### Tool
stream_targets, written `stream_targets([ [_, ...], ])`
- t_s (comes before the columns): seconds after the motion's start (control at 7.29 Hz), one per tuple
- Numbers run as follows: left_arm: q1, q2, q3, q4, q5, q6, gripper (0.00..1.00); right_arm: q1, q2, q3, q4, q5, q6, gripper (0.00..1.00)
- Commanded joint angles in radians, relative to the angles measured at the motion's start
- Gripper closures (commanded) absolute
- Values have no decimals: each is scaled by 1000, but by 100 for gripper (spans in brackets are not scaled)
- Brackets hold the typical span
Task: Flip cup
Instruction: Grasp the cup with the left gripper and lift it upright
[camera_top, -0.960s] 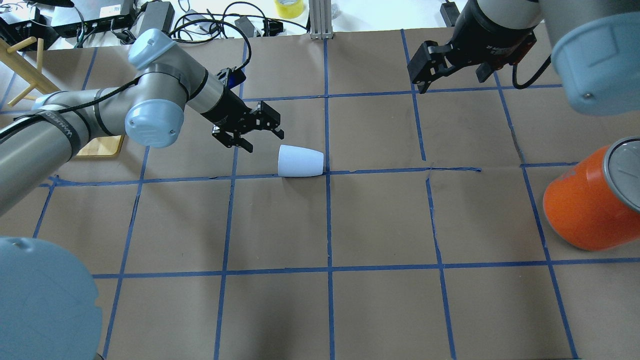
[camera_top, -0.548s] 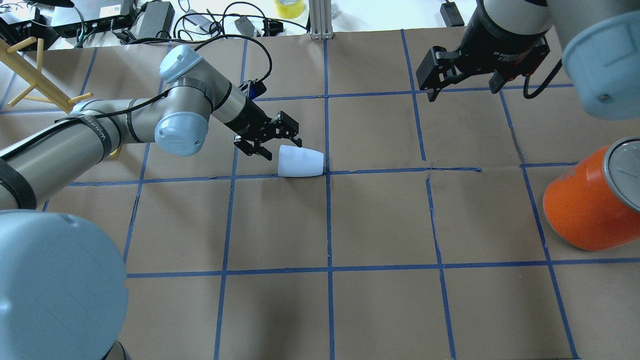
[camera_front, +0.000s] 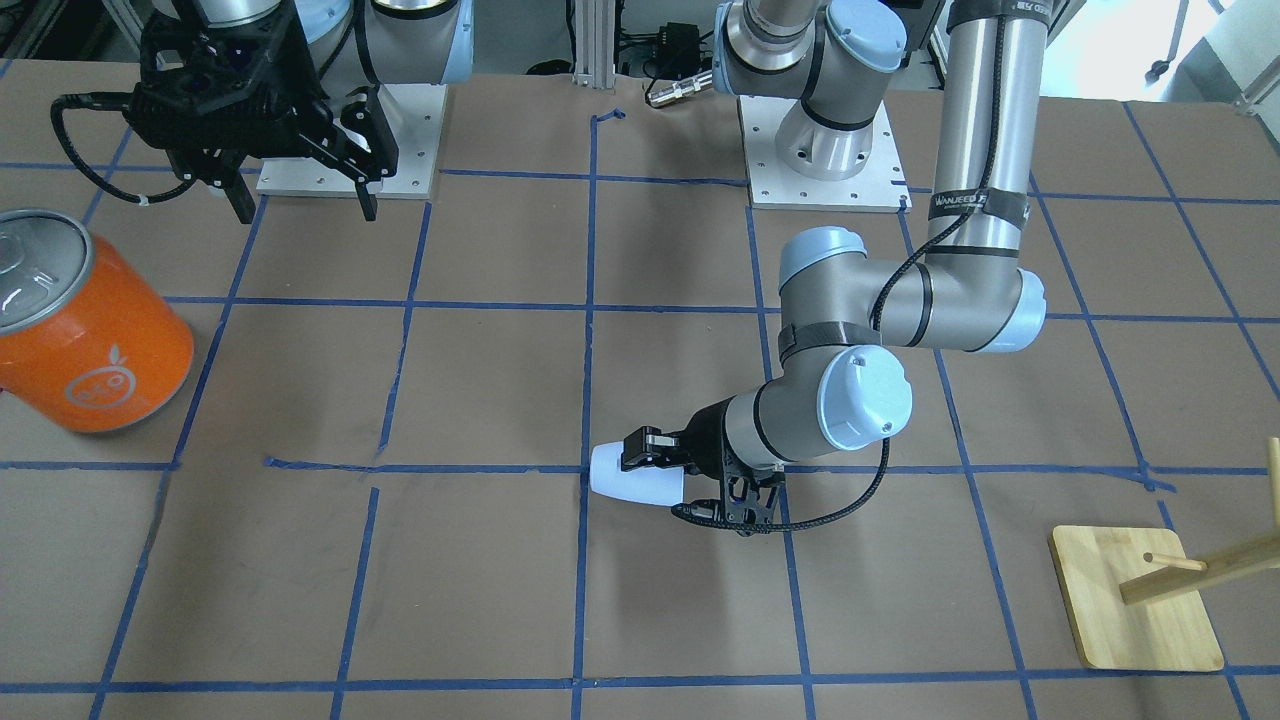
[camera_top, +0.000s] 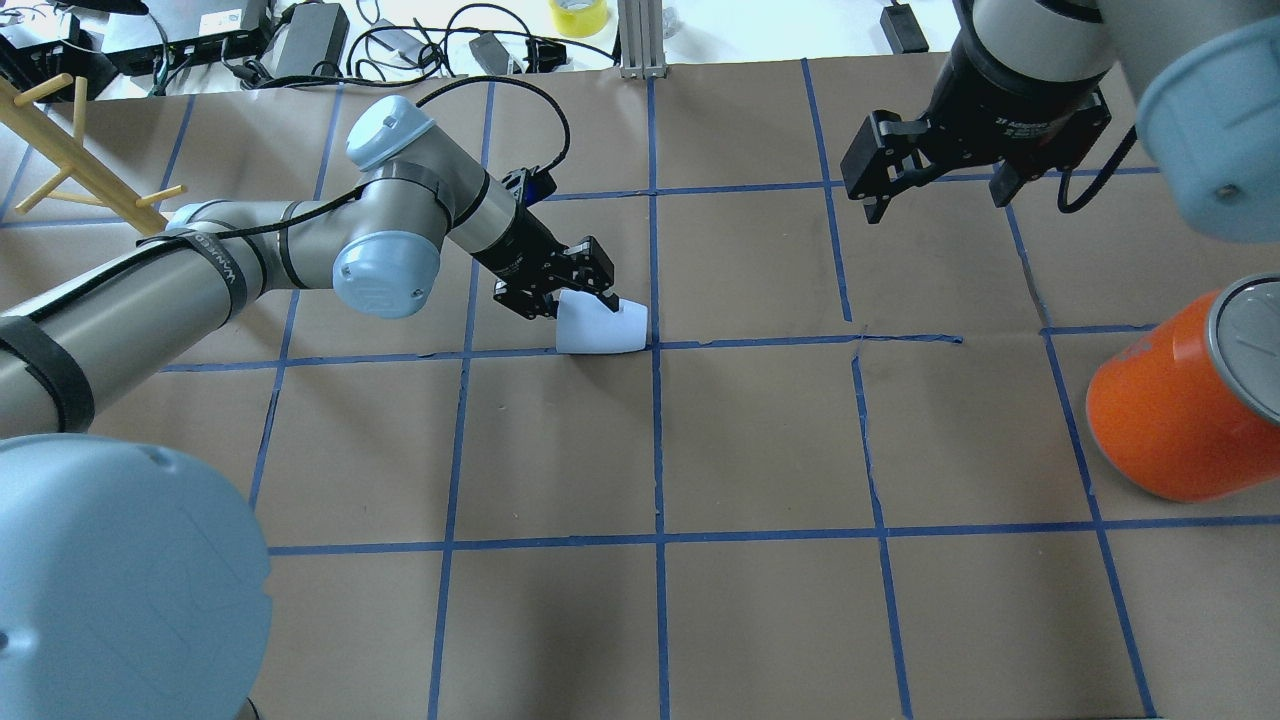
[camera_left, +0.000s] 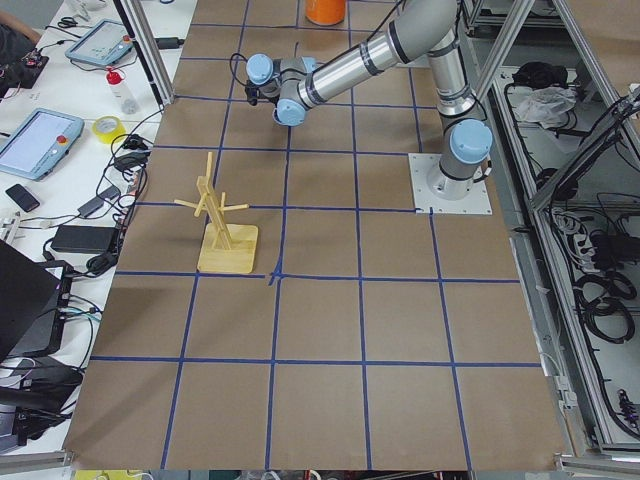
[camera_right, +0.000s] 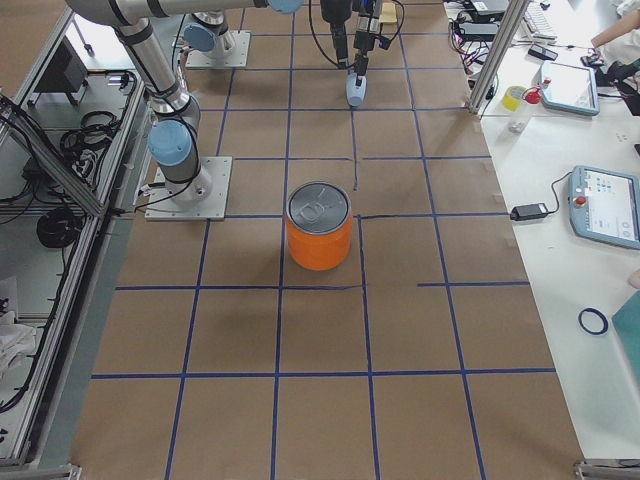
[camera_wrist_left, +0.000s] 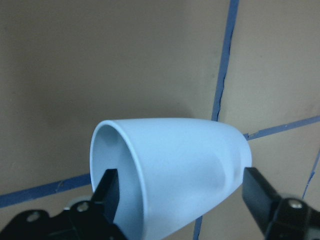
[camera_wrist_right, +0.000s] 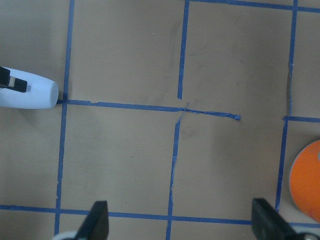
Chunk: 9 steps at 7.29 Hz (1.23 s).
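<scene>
The cup (camera_top: 605, 328) is a small pale bluish-white tumbler. It lies on its side on the brown paper beside a blue tape crossing, with its rim toward my left arm. It also shows in the front view (camera_front: 632, 480) and the left wrist view (camera_wrist_left: 185, 170). My left gripper (camera_top: 580, 306) is open at the rim. One of its fingers (camera_wrist_left: 107, 197) sits inside the cup's mouth and the other (camera_wrist_left: 260, 195) stands outside the wall. My right gripper (camera_top: 935, 185) is open and empty, high above the far right of the table.
A large orange can (camera_top: 1170, 420) with a silver top stands at the right edge. A wooden peg rack (camera_top: 70, 160) on a board stands at the far left. Cables and boxes lie beyond the table's far edge.
My left gripper has moved right and down to the cup, and its fingers now straddle the rim. The right gripper has shifted slightly right. The cup has not moved.
</scene>
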Motion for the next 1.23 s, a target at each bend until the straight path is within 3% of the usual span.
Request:
stream_targets([
  [0.0, -1, 14, 4, -3, 9, -12, 100, -12, 0, -5, -8, 5, -1, 0],
  [0.14, -1, 20, 16, 2, 16, -44, 100, -41, -2, -9, 3, 3, -1, 0],
  [0.27, 2, 34, 31, 5, 79, -77, 100, -40, -14, -6, 5, -3, 0, 0],
  [0.69, -1, 82, 178, -105, 442, -62, 100, -45, -20, -2, 8, -18, -1, 0],
  [0.82, 10, 105, 195, -107, 501, -26, 100, -45, -20, 0, 8, -18, -1, 0],
  [0.96, 33, 114, 195, -75, 610, 135, 100, -45, -20, 0, 6, -17, -1, 0],
  [1.1, 52, 79, 177, 83, 661, 231, 100, -45, -20, 0, 5, -18, -1, 0],
])
